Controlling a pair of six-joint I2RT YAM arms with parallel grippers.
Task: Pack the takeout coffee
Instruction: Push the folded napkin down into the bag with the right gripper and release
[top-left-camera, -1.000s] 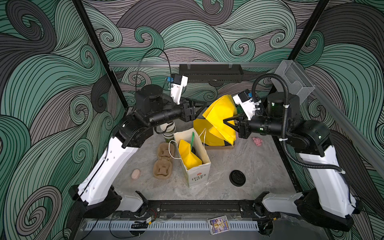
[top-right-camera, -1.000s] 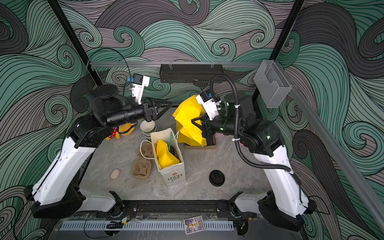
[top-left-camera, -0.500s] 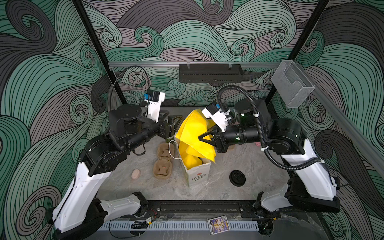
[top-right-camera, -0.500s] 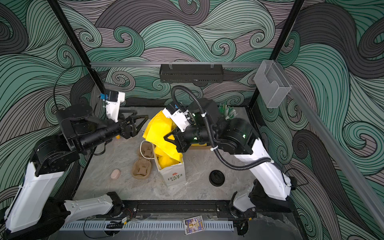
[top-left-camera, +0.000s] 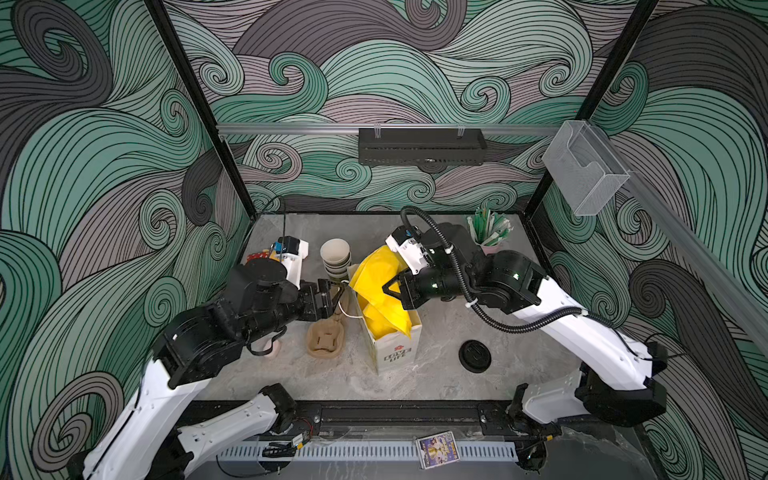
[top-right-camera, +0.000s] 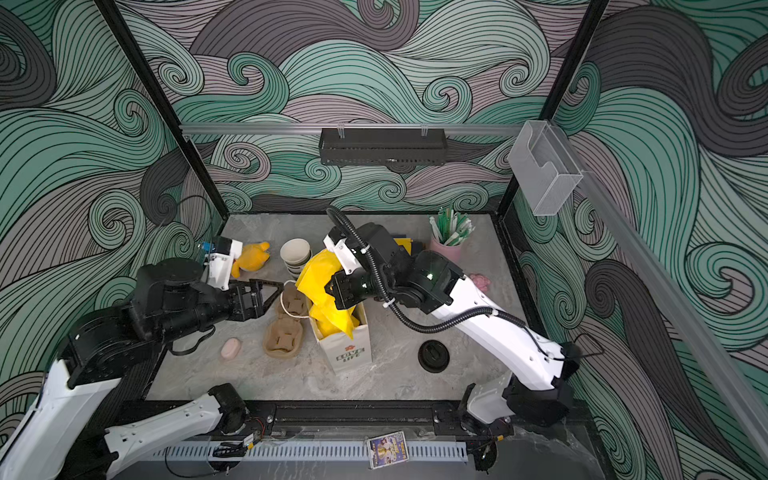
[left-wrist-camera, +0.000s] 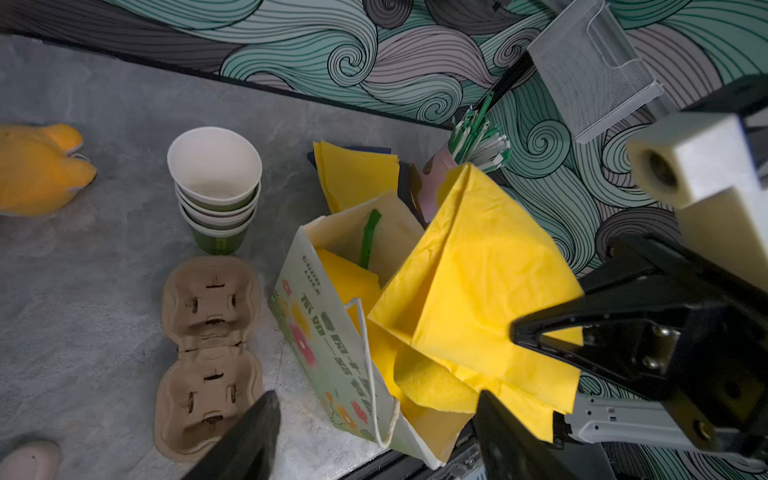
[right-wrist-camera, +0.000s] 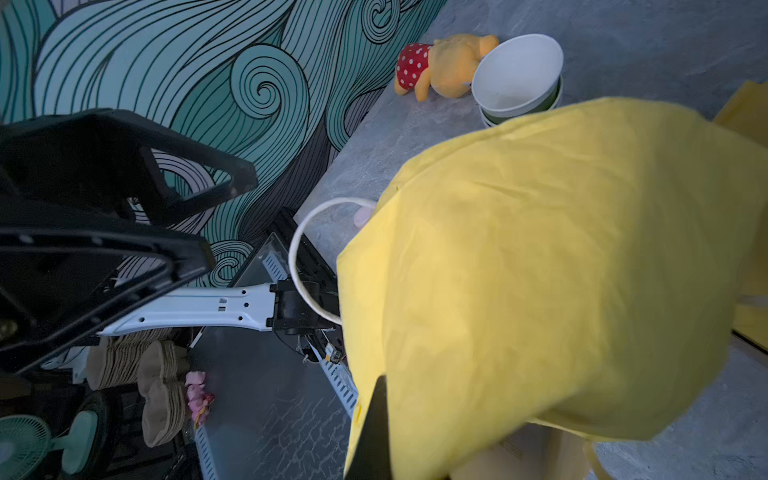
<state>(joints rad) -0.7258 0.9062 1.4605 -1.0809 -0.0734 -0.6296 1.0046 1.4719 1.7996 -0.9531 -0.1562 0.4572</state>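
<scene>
On the worktop (top-left-camera: 440, 386) we find no lidded takeout coffee in any of the four views, so we cannot tell where it stands or how it looks.

At the worktop's middle stands one white paper bag (top-left-camera: 392, 353), upright and open-mouthed, with print on its sides and a white cord handle. Inside it we count one crumpled yellow sheet (top-left-camera: 384, 322) and one green straw (left-wrist-camera: 368, 237). Over the bag's mouth the right pincer (top-left-camera: 386, 288) is clamped on a second yellow sheet (top-left-camera: 376, 270), which droops into the bag. The left pincer (top-right-camera: 274, 297) hangs just beside the bag's handle side, its fingers spread wide and holding nothing.

Under that pincer lie two brown pulp cup pockets (top-right-camera: 284, 338), end to end; they are one piece. Behind them, toward the far edge, stands one stack of nested lidless cups (top-left-camera: 335, 253), four as far as we can count, green outside and white inside. A flat pile of yellow sheets (left-wrist-camera: 353, 174) lies behind the bag.

One loose black lid (top-left-camera: 475, 355) lies toward the near right corner. One pink cup (top-right-camera: 445, 251) full of wrapped straws stands near the far right corner. One yellow plush toy (top-right-camera: 253, 257) lies at the far left.
</scene>
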